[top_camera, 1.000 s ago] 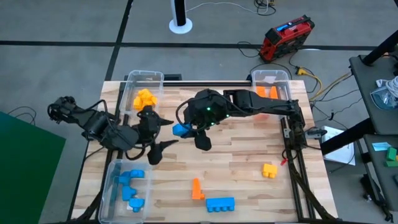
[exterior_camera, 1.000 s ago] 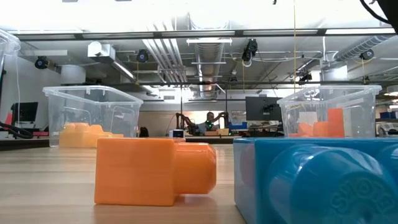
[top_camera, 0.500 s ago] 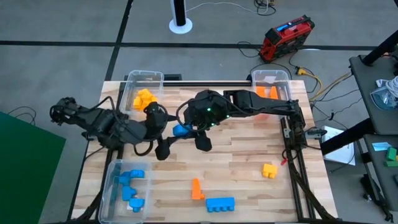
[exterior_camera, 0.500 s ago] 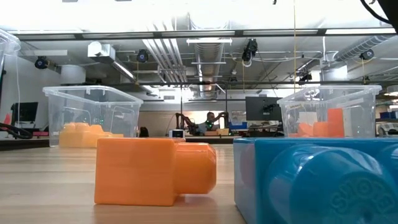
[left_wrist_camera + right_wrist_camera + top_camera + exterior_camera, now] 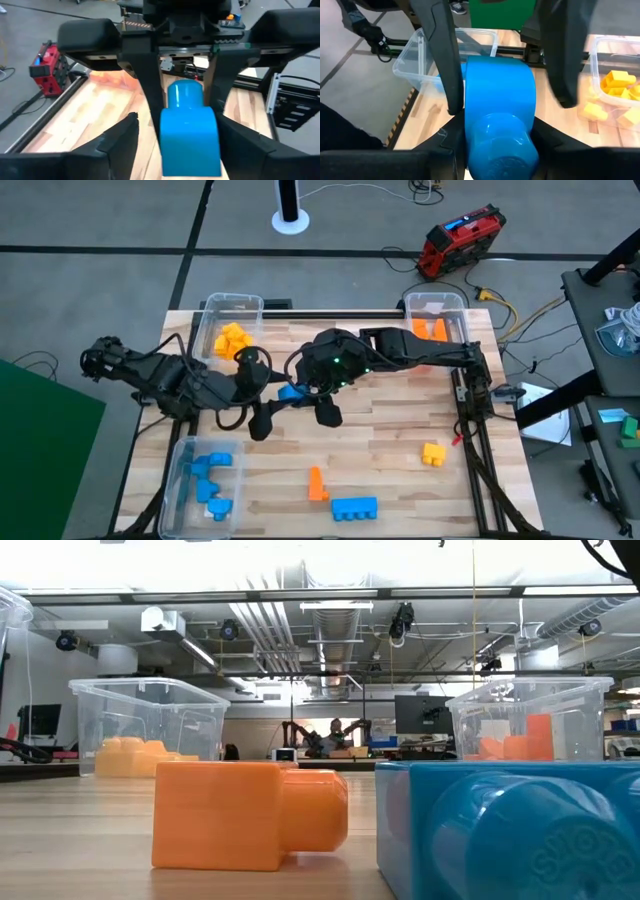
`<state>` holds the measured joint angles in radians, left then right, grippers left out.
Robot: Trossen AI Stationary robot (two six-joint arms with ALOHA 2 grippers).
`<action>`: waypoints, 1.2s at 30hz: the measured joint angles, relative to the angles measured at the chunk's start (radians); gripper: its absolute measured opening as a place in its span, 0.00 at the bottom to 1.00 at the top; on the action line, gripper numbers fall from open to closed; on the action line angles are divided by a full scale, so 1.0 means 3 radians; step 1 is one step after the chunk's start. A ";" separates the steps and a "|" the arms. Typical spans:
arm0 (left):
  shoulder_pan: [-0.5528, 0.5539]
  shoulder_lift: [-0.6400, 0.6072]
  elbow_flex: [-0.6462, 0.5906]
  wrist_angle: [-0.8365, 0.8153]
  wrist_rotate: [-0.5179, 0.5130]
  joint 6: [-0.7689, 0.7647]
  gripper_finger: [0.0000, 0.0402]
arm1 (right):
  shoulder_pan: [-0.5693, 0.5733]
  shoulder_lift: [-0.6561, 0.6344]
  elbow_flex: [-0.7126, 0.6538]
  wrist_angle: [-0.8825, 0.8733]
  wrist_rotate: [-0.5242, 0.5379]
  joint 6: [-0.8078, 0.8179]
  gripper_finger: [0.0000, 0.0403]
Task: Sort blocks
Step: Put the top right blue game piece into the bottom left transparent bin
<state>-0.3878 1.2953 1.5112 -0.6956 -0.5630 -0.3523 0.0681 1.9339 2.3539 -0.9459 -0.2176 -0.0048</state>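
A blue block [image 5: 292, 391] with a round stud hangs near the table's middle, with my right gripper [image 5: 306, 392] shut on it. My left gripper [image 5: 257, 390] faces it from the table's left. It is open, and its two fingers [image 5: 117, 145] stand on either side of the block's free end [image 5: 190, 135], with gaps showing. The low view shows neither gripper. Loose on the table's near part lie a yellow block [image 5: 433, 453], an orange block [image 5: 317, 483] and a long blue block [image 5: 353, 507]. My right gripper pinches the blue block's two opposite sides [image 5: 472, 115] between its two fingers, at the stud end. The fingers reach in level from the table's right. The stud [image 5: 502, 145] points back at the right wrist, and the block appears clear of the table.
Three clear bins stand on the table. One at the far left [image 5: 214, 305] holds yellow blocks. Another at the far right [image 5: 447, 300] holds orange blocks. The third, at the near left [image 5: 182, 470], holds blue blocks. A rail frame [image 5: 470, 395] runs along the right edge.
My left gripper has moved toward the table's right, up to the blue block, and has turned so that its open fingers now straddle the block. My right gripper and the block have stayed nearly in place.
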 joint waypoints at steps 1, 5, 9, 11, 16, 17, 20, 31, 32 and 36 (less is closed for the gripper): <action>0.0000 0.0000 0.0000 0.0000 0.0018 -0.0010 0.55 | 0.0000 0.0000 0.0000 0.0001 0.0000 0.0000 0.31; 0.0000 0.0000 0.0000 -0.0002 0.0112 -0.0093 0.49 | 0.0000 -0.0001 0.0000 0.0004 0.0000 -0.0022 0.31; 0.0000 0.0000 -0.0001 -0.0003 0.0191 -0.0169 0.43 | 0.0000 0.0000 0.0000 0.0026 -0.0001 -0.0044 0.31; 0.0000 0.0000 -0.0003 -0.0003 0.0191 -0.0150 0.41 | 0.0000 0.0000 0.0000 0.0031 0.0000 -0.0054 0.31; 0.0000 0.0000 -0.0003 -0.0004 0.0187 -0.0134 0.32 | -0.0001 0.0000 0.0000 0.0032 0.0002 -0.0114 0.31; 0.0000 -0.0002 -0.0003 -0.0005 0.0187 -0.0140 0.29 | -0.0001 -0.0001 0.0000 0.0033 0.0005 -0.0121 0.31; -0.0002 -0.0022 -0.0003 -0.0015 0.0189 -0.0154 0.27 | -0.0010 0.0000 0.0000 0.0048 0.0015 -0.0125 0.36; -0.0185 -0.0021 0.0475 -0.1288 0.0273 -0.0716 0.27 | -0.0074 0.0000 0.0000 -0.0098 0.0029 -0.0194 0.69; -0.0229 -0.0007 0.0546 -0.1519 0.0357 -0.0855 0.27 | -0.0094 0.0000 0.0000 -0.0147 0.0029 -0.0199 0.70; -0.0476 0.0074 0.0689 -0.2302 0.0855 -0.1698 0.27 | -0.0191 0.0000 0.0000 -0.0310 0.0032 -0.0200 0.72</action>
<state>-0.5305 1.3176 1.7179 -1.3864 -0.3065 -0.8618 0.0107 1.9339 2.3539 -1.0388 -0.2081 -0.0647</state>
